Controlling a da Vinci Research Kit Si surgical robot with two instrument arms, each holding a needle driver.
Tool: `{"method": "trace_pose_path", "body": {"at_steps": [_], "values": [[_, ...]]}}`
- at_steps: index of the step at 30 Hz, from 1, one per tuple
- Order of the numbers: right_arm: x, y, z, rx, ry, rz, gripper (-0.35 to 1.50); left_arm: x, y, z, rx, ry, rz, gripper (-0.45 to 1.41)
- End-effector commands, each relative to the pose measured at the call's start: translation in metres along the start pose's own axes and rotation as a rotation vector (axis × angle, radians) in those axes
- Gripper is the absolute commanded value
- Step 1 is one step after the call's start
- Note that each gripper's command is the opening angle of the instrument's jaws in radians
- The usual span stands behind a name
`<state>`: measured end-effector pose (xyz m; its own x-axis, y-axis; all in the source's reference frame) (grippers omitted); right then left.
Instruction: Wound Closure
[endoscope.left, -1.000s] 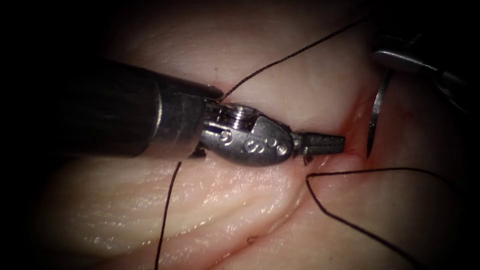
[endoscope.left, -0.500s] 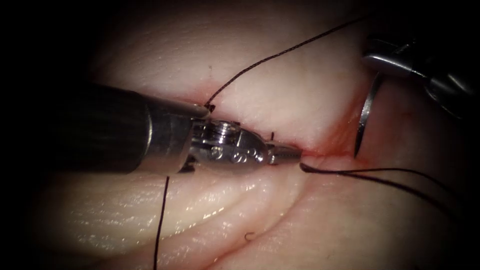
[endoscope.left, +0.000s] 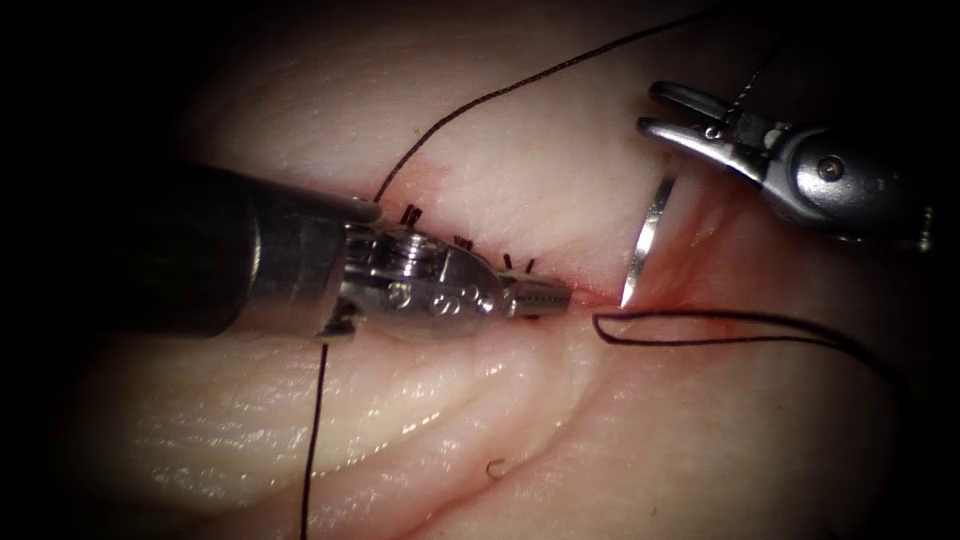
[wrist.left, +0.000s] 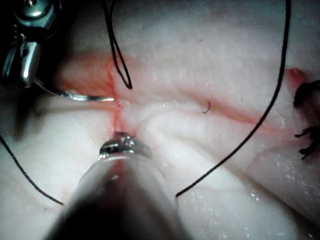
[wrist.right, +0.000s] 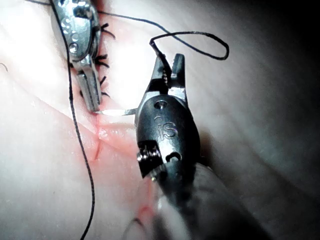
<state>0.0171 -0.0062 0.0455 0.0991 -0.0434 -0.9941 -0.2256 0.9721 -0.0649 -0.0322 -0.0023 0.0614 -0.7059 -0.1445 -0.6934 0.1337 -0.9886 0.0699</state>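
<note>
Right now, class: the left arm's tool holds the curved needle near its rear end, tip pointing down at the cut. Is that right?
Not quite. It is the right arm's tool that holds the needle near its rear end, tip pointing down at the cut; the endoscope view shows it. The left arm's tool lies along the cut, jaws shut, without the needle.

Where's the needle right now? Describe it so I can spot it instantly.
Find the red cut across the tissue. At its right end the right tool holds the needle near its blunt end, tip down at the cut. It is a bright silver curve; the thread beside it is dark.
</note>
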Motion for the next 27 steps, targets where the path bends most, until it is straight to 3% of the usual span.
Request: {"method": "trace_pose_path", "body": {"at_steps": [1, 10, 27], "values": [[-0.0005, 0.0002, 0.0008, 0.002, 0.003, -0.033, -0.35, 0.0002, -0.0002, 0.0006, 0.0, 0.004, -0.001, -0.13], [-0.0007, 0.0002, 0.001, -0.016, 0.013, -0.222, -0.35, 0.0006, -0.0001, 0.0003, 0.005, 0.008, -0.002, -0.13], [-0.0021, -0.0015, 0.0015, -0.02, 0.011, -0.32, -0.35, 0.0007, 0.0, 0.0005, 0.009, 0.013, -0.005, -0.13]]}}
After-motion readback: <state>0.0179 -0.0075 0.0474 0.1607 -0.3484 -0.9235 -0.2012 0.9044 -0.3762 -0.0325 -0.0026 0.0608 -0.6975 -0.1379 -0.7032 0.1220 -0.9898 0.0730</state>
